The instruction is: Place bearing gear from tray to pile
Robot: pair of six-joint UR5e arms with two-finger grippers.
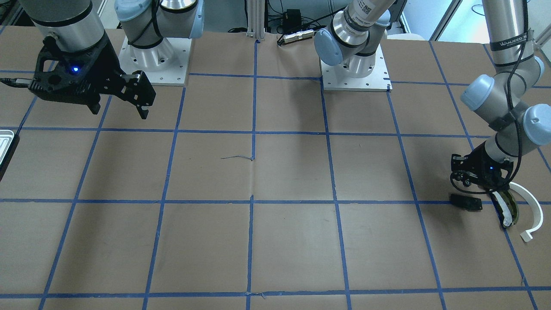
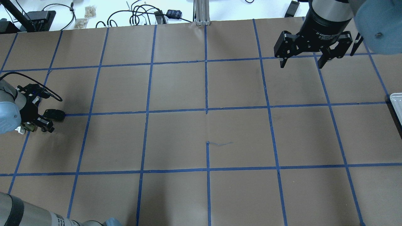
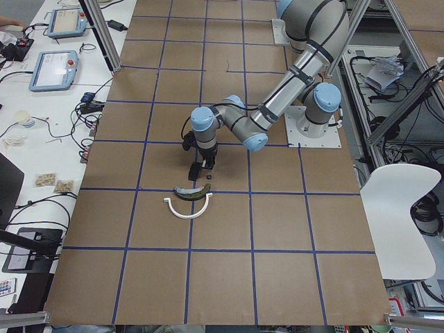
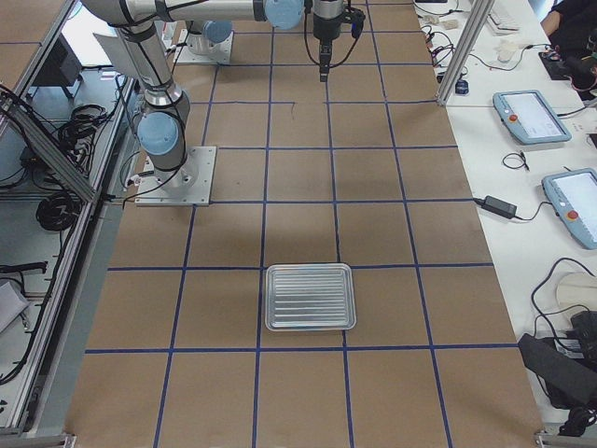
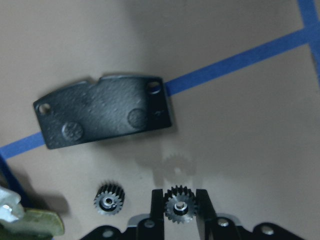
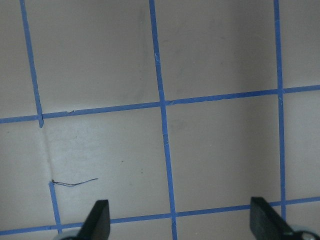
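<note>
Left tool (image 5: 180, 200) tight on bearing gear (image 5: 180, 206), flat face up, bore axis roughly upright.

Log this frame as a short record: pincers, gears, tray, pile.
left pincer: shut on a small gear, low beside the black plate
right pincer: open, empty, raised above the table
tray: no parts visible in it
pile: black plate, white arc, olive-green curved piece, a second gear lying loose
</note>
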